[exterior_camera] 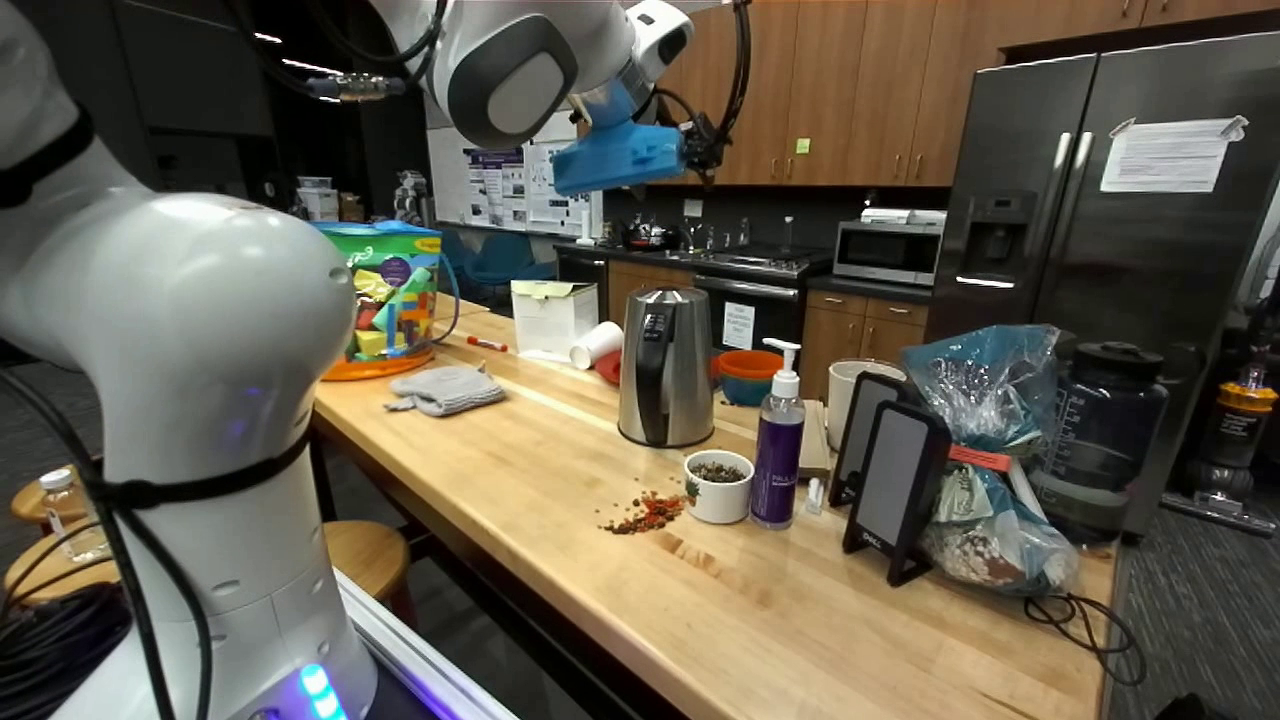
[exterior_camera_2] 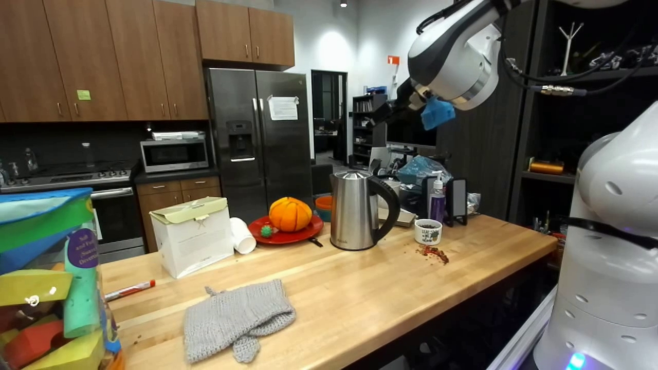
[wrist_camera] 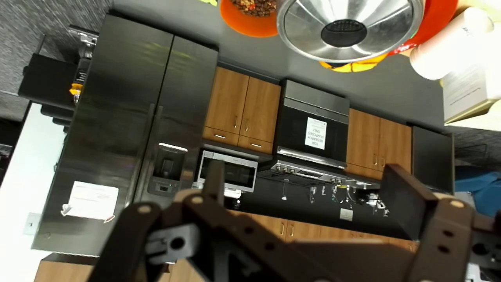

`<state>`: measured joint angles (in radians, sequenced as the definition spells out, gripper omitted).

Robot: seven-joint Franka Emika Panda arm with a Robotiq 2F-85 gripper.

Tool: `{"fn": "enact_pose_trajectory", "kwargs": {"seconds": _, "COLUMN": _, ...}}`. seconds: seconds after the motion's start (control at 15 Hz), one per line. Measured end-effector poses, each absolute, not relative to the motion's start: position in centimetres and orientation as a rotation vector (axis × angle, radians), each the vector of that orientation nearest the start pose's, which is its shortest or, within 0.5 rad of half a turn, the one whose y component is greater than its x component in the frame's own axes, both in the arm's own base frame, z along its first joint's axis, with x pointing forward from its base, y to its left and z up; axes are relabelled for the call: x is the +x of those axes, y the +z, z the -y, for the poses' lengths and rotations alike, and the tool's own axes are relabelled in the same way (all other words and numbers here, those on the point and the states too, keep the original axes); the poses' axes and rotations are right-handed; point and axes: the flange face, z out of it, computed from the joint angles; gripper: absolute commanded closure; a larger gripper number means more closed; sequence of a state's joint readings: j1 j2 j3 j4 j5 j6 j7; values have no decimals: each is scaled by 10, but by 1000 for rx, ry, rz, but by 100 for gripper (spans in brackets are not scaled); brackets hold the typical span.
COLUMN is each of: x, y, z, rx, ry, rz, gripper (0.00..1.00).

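My gripper (wrist_camera: 309, 186) stands open high above the wooden table, its fingers (wrist_camera: 407, 196) wide apart with nothing between them. In both exterior views the gripper (exterior_camera: 708, 145) (exterior_camera_2: 383, 113) hangs in the air, touching nothing. A steel kettle (exterior_camera: 672, 385) (exterior_camera_2: 353, 216) with a black handle stands upright below; its lid (wrist_camera: 348, 29) shows at the top of the upside-down wrist view. Near it is a small white cup (exterior_camera: 718, 500) (exterior_camera_2: 426, 235) filled with dark dried bits. Red and brown crumbs (exterior_camera: 652, 512) (exterior_camera_2: 434, 253) lie scattered beside the cup.
A purple pump bottle (exterior_camera: 776, 465), black speakers (exterior_camera: 895, 485) and a tied plastic bag (exterior_camera: 1000, 510) crowd one end. Elsewhere are a red plate (exterior_camera_2: 288, 237) with an orange pumpkin (exterior_camera_2: 290, 214), a white box (exterior_camera_2: 195, 239), a grey knitted item (exterior_camera_2: 234, 318) and a bag of blocks (exterior_camera: 385, 300).
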<state>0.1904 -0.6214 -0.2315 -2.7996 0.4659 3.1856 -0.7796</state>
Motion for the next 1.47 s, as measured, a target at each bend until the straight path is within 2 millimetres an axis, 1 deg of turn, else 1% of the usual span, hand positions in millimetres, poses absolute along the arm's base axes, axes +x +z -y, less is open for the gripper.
{"fn": "enact_pose_trajectory", "kwargs": {"seconds": 0.2, "x": 380, "y": 482, "z": 62, "rx": -2794, "ry": -1491, "rz": 320, "gripper": 0}}
{"fn": "enact_pose_trajectory", "kwargs": {"seconds": 0.27, "x": 381, "y": 477, "z": 62, "rx": -2818, "ry": -1412, "rz": 313, "gripper": 0}}
{"fn": "enact_pose_trajectory", "kwargs": {"seconds": 0.47, "x": 380, "y": 462, "z": 63, "rx": -2906, "ry": -1101, "rz": 263, "gripper": 0}}
{"fn": "enact_pose_trajectory", "kwargs": {"seconds": 0.6, "x": 377, "y": 456, "z": 65, "rx": -2916, "ry": -908, "rz": 251, "gripper": 0}}
{"fn": "enact_pose_trajectory", "kwargs": {"seconds": 0.73, "x": 373, "y": 453, "z": 72, "rx": -2898, "ry": -729, "rz": 242, "gripper": 0}}
{"fn": "enact_pose_trajectory", "kwargs": {"seconds": 1.07, "x": 356, "y": 457, "z": 98, "rx": -2791, "ry": -328, "rz": 221, "gripper": 0}}
{"fn": "enact_pose_trajectory", "kwargs": {"seconds": 1.2, "x": 348, "y": 460, "z": 106, "rx": -2721, "ry": -202, "rz": 217, "gripper": 0}}
{"fn": "enact_pose_trajectory", "kwargs": {"seconds": 1.33, "x": 343, "y": 457, "z": 111, "rx": -2627, "ry": -111, "rz": 190, "gripper": 0}}
{"fn": "enact_pose_trajectory", "kwargs": {"seconds": 1.47, "x": 345, "y": 449, "z": 111, "rx": -2542, "ry": -85, "rz": 125, "gripper": 0}}
